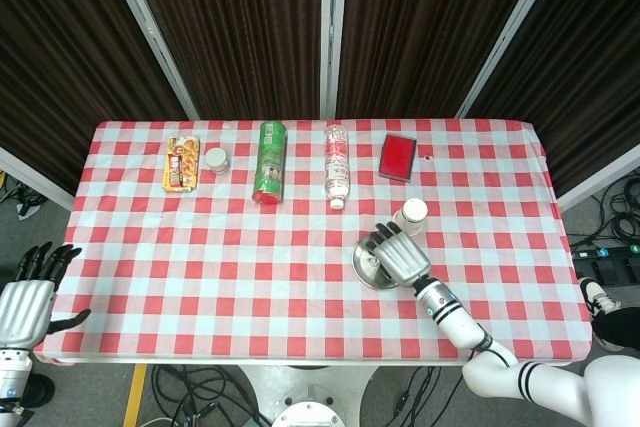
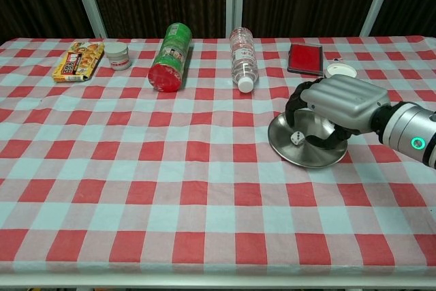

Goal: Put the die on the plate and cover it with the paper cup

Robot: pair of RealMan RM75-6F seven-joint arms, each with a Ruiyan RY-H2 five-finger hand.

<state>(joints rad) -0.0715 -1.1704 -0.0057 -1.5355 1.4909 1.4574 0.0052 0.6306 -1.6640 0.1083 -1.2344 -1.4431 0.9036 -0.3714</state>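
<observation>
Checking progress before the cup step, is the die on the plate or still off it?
On the plate: the chest view shows the die inside the plate, under the right hand. Cannot tell if it is released.

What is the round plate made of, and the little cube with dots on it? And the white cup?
The plate looks like metal, probably steel: silvery grey with a dull shine. The die seems to be hard white plastic with dark dots, though it is too small to be sure. The cup looks like paper, matte white; the right hand hides most of it in the chest view.
</observation>
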